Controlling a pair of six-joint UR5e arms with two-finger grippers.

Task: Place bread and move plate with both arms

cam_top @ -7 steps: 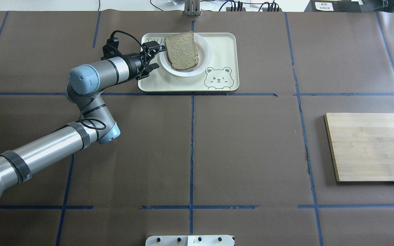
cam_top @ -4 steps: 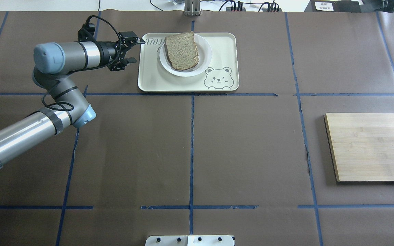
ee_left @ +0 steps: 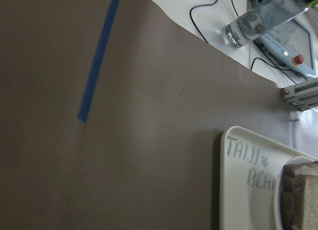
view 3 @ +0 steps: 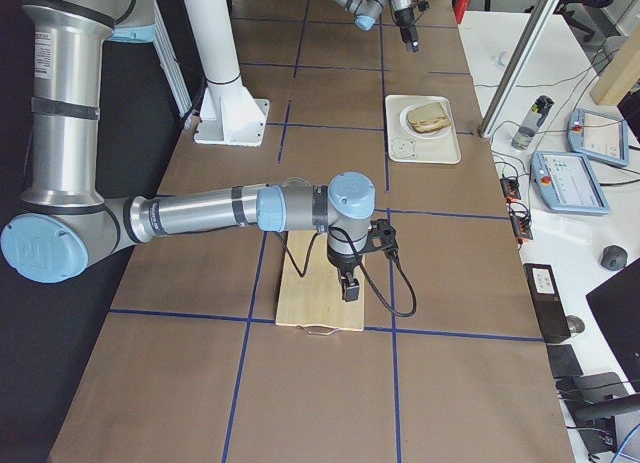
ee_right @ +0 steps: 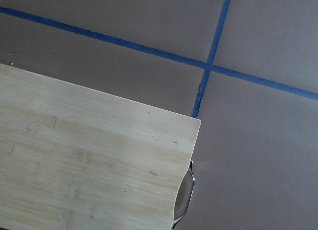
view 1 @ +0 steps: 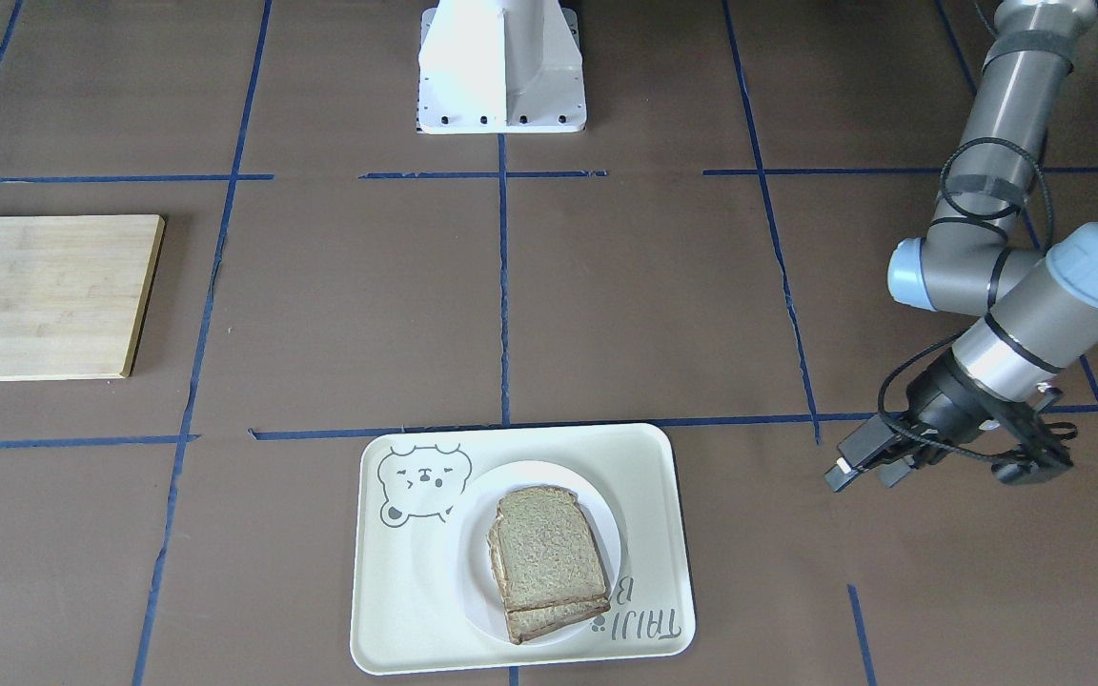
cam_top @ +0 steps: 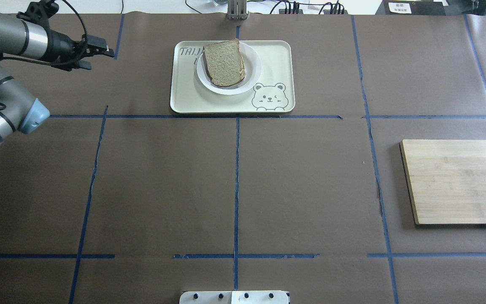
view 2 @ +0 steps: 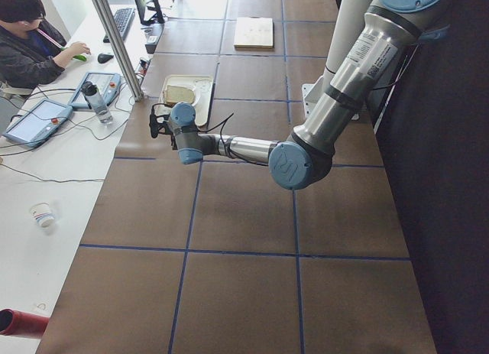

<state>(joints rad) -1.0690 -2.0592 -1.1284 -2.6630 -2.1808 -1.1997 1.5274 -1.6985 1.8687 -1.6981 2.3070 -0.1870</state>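
Front view: bread (view 1: pixel 549 553) lies on the plate (view 1: pixel 473 534), atop a second slice, inside the bear tray (view 1: pixel 396 591); placing looks done. Overhead: left gripper (cam_top: pixel 101 59), jaws wide & empty, hangs at the tray's 9 o'clock, well apart. Right-side view: right gripper (view 3: pixel 347 283) hangs over the wood board (view 3: pixel 310 313) (jaw state can't be told). Next, prob.: the left arm keeps drawing back from the tray, leaving the plate & bread in place.

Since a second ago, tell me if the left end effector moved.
Yes. The left end effector drew back leftward in the overhead view, well clear of the bear tray.
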